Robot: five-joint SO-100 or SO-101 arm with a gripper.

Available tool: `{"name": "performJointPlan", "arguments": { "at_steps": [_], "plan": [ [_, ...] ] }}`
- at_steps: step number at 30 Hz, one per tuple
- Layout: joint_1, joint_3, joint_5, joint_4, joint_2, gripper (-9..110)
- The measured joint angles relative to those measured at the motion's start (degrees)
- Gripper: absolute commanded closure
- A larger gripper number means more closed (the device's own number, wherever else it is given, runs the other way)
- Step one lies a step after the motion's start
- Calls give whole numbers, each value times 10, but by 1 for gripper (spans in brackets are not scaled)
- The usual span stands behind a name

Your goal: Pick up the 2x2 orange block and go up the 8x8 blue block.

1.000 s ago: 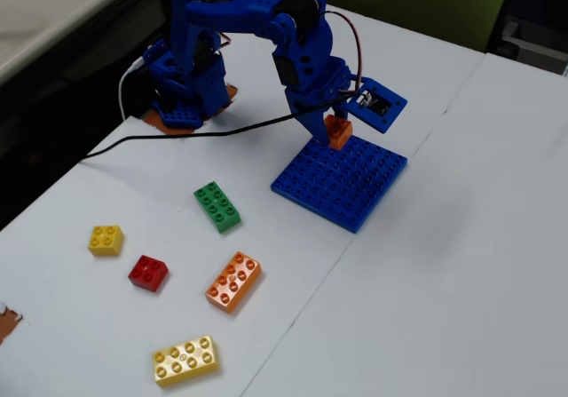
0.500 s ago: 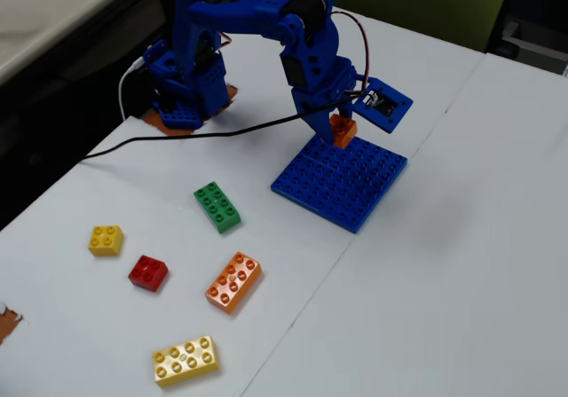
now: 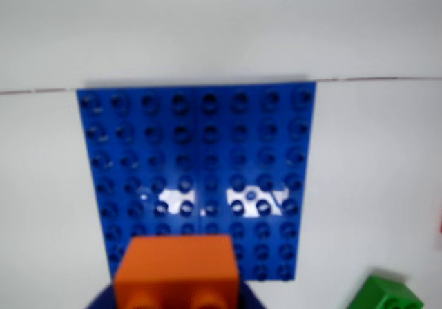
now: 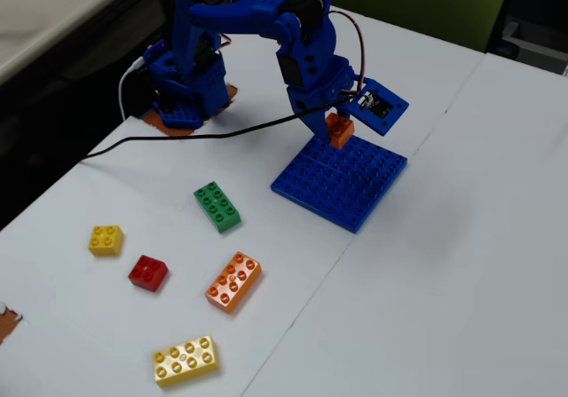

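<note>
The gripper (image 4: 335,123) is clamped on the 2x2 orange block (image 4: 338,131), which hangs from its tips over the far edge of the 8x8 blue block (image 4: 340,180) in the fixed view; whether the brick's underside touches the studs or sits just above them cannot be told from this angle. In the wrist view the orange block (image 3: 177,273) fills the bottom centre of the picture, right under the camera, with the blue baseplate (image 3: 200,164) spreading out ahead of it and its near rows partly covered by the brick. A thin seam in the white table (image 4: 461,264) runs along the plate's far side in that view. Away from the gripper, on the other side of the baseplate in the fixed view, lies a green brick (image 4: 217,206), also seen as a green corner (image 3: 383,295) at the lower right of the wrist view. Farther still from the gripper lie a long orange brick (image 4: 233,281), a red brick (image 4: 147,273), a small yellow brick (image 4: 105,239) and a long yellow brick (image 4: 185,360). Behind the gripper the blue arm (image 4: 240,33) arches from its base, a black cable (image 4: 177,138) trailing across the table.
</note>
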Motion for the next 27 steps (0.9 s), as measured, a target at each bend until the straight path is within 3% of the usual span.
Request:
{"name": "performJointPlan", "arguments": {
  "at_steps": [27],
  "plan": [
    [5,-14,-9,-18,-26,102]
  ]
}}
